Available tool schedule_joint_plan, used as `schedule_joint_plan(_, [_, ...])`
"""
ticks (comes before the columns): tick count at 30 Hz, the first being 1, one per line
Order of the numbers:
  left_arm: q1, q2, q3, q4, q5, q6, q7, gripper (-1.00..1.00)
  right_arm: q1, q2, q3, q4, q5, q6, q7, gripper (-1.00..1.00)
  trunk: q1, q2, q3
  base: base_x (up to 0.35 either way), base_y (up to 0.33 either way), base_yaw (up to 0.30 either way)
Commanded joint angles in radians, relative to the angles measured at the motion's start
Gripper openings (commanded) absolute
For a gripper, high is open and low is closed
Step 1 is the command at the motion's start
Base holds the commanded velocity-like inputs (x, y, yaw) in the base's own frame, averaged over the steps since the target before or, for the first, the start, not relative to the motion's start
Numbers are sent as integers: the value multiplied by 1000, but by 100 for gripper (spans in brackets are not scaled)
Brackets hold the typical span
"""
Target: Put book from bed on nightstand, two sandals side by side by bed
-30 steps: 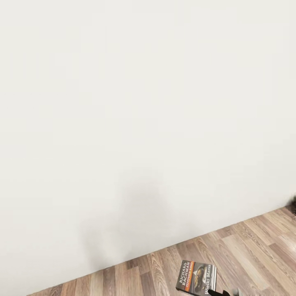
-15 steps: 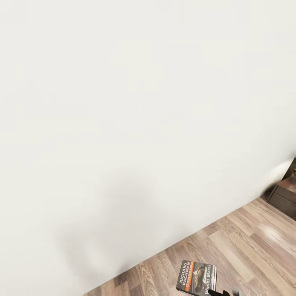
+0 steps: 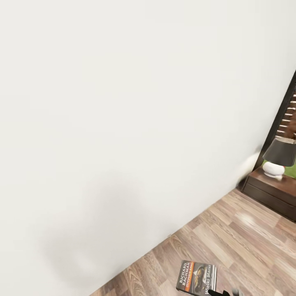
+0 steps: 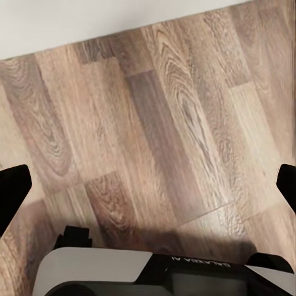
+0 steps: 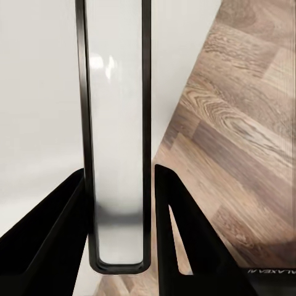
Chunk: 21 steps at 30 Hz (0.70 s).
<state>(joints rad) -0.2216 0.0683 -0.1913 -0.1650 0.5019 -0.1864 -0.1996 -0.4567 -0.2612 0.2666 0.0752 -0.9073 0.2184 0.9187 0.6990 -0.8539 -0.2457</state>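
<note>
The view has swung round since a moment ago: a nightstand (image 3: 272, 190) with a dark-shaded lamp (image 3: 280, 158) on it now stands at the far right against the white wall (image 3: 123, 123), beside a dark window frame (image 3: 283, 111), where a second back there was only a dark corner. The book (image 3: 196, 278) sits as before, clamped edge-on between the fingers of the right gripper (image 5: 120, 246), over the plank floor (image 3: 238, 246), well short of the nightstand. The left gripper (image 4: 148, 185) hangs spread wide with nothing between its fingers, above bare planks.
</note>
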Motion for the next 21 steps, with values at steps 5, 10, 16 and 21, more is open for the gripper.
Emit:
schedule_joint_plan(5, [0,1,-8,1,10,-3,-3,100,-2,0,3,3,-12,9,5,-100,0,-1,2,31,4,-300])
schedule_joint_plan(10, [0,1,-8,1,10,-3,-3,100,-2,0,3,3,-12,9,5,-100,0,-1,5,244,77,-300])
schedule_joint_plan(16, [0,1,-8,1,10,-3,-3,100,-2,0,3,3,-12,9,5,-100,0,-1,8,260,91,-300])
schedule_joint_plan(21, [0,1,-8,1,10,-3,-3,100,-2,0,2,3,-12,9,5,-100,0,-1,11,51,17,-300])
